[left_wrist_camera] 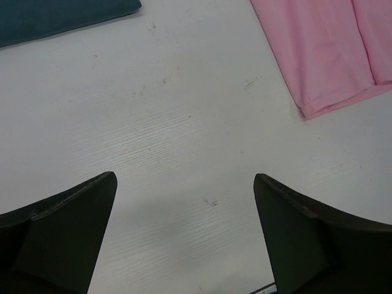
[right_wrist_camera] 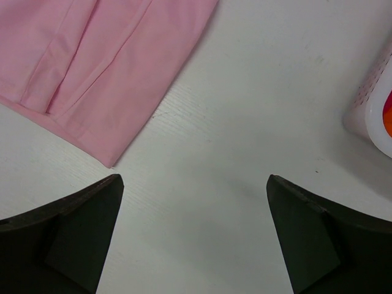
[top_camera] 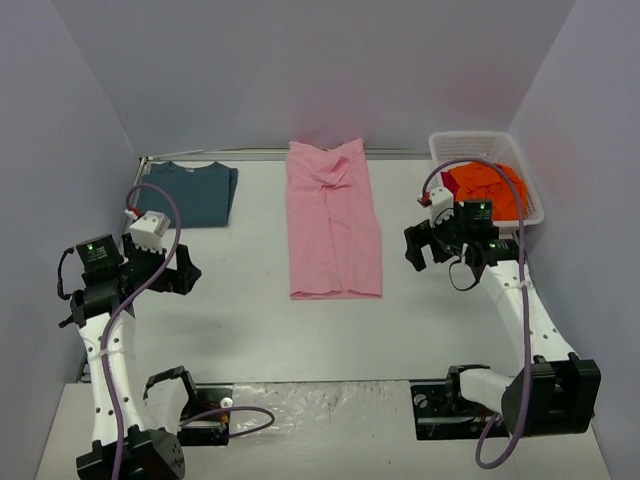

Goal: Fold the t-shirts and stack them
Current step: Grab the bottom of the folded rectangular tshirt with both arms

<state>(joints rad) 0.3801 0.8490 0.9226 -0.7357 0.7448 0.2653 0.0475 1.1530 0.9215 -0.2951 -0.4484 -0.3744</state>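
Observation:
A light pink t-shirt (top_camera: 333,222) lies in the middle of the table as a long strip, both sides folded in; its near corners show in the wrist views (left_wrist_camera: 334,55) (right_wrist_camera: 104,67). A dark teal-blue t-shirt (top_camera: 188,192) rests folded at the back left, its edge visible from the left wrist (left_wrist_camera: 58,17). An orange t-shirt (top_camera: 485,187) sits bunched in the basket. My left gripper (top_camera: 187,272) hovers open over bare table left of the pink shirt (left_wrist_camera: 184,184). My right gripper (top_camera: 416,250) hangs open between pink shirt and basket (right_wrist_camera: 195,184). Neither holds anything.
A white mesh basket (top_camera: 525,175) stands at the back right; its corner shows beside the right gripper (right_wrist_camera: 367,110). Lavender walls close the table on three sides. Crinkled clear plastic (top_camera: 320,400) lies between the arm bases at the near edge.

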